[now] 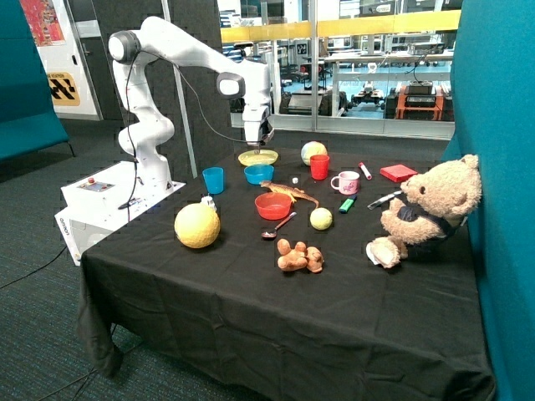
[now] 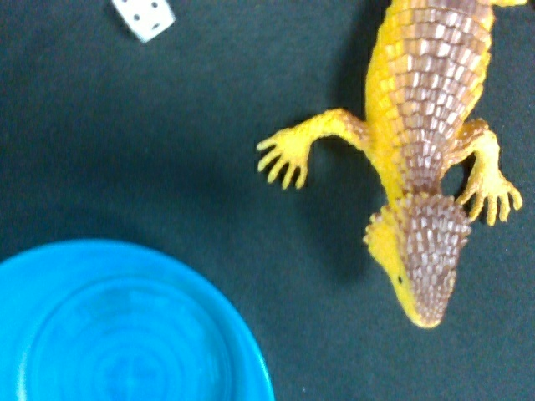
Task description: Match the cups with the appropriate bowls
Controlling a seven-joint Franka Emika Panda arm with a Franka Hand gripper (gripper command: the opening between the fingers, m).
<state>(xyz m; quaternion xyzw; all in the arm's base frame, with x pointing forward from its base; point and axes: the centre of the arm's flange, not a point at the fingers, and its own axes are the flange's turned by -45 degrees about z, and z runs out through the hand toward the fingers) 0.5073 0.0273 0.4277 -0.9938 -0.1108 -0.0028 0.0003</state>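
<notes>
My hand (image 1: 258, 144), grip state I cannot tell, hovers near the blue bowl (image 1: 258, 174); I'd swing cleanly toward the blue cup (image 1: 213, 180).

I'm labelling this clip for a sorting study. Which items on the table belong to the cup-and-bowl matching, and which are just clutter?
Belong to the job:
red cup
blue cup
red bowl
blue bowl

Just lying about:
yellow bowl
pink mug
toy lizard
die
teddy bear
yellow ball
spoon
</notes>
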